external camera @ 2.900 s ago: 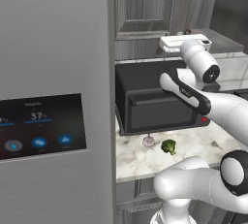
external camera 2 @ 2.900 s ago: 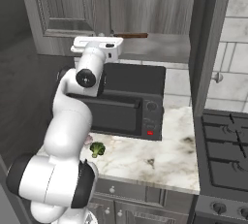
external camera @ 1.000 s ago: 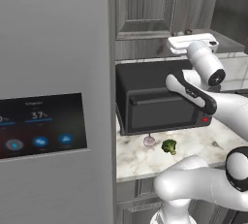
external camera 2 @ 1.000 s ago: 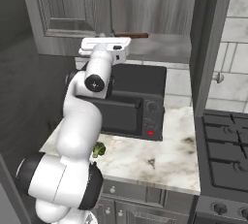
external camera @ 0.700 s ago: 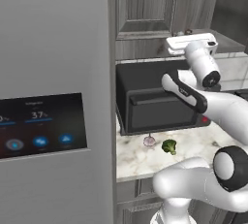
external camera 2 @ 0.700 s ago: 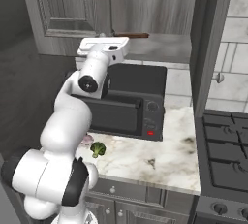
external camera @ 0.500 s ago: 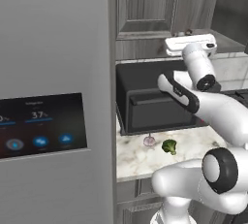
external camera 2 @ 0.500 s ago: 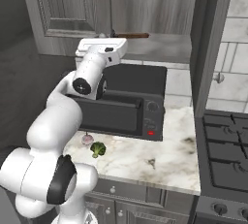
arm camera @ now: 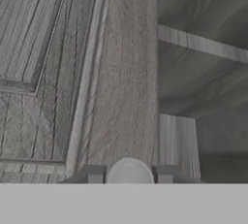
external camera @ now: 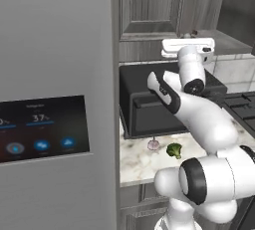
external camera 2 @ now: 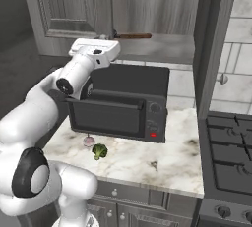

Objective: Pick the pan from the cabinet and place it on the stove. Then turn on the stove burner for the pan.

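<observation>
**Gripper clamped on the cabinet knob**

In the hand view the gripper (arm camera: 129,174) has its 2 fingertips (arm camera: 94,174) pressed against either side of the round knob (arm camera: 129,171) on the cabinet (external camera 2: 69,10) door. The pan's wooden handle (external camera 2: 134,36) pokes out of the open shelf above the black countertop oven (external camera 2: 120,101).

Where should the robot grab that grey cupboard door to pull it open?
By the small round knob near the door's free edge, coming straight at the door's face with one finger on each side. The door is mostly flat, so the knob is the only part that sticks out enough to pinch.
</observation>
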Tool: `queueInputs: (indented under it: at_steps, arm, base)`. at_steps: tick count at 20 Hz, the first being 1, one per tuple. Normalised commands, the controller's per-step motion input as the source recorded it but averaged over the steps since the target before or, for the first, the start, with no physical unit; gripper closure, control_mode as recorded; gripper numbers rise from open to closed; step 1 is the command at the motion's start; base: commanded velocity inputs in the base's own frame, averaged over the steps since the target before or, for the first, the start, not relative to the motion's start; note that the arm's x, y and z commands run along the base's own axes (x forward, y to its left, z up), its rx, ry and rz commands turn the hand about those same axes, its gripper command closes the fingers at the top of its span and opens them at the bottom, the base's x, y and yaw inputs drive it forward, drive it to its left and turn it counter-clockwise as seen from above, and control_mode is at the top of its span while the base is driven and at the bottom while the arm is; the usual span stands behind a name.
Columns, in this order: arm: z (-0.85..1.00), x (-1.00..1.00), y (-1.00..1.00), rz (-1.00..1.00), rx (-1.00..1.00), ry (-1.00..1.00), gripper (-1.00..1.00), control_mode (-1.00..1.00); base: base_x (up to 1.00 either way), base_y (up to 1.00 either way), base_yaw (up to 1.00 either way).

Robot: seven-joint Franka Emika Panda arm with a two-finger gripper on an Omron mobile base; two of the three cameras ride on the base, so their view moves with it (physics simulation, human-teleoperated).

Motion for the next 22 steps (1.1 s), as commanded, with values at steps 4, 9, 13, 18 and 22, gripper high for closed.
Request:
queueInputs:
  at_steps: [4,9,13,18,22]
  arm:
    - [0.00,-0.43,0.03,0.03,0.00,0.00,1.00,-1.00]
    - [0.03,-0.67,0.16,0.09,0.00,0.00,1.00,-1.00]
    - [0.08,-0.72,0.20,0.09,0.00,0.00,1.00,-1.00]
    - [0.06,-0.73,0.24,0.07,0.00,0.00,1.00,-1.00]
    - [0.00,-0.49,0.36,0.03,0.00,0.00,-1.00,-1.00]
  base:
    - [0.00,0.00,0.00]
    - [0.00,0.00,0.00]
    - [0.00,0.00,0.00]
    - [0.00,0.00,0.00]
    - [0.00,0.00,0.00]
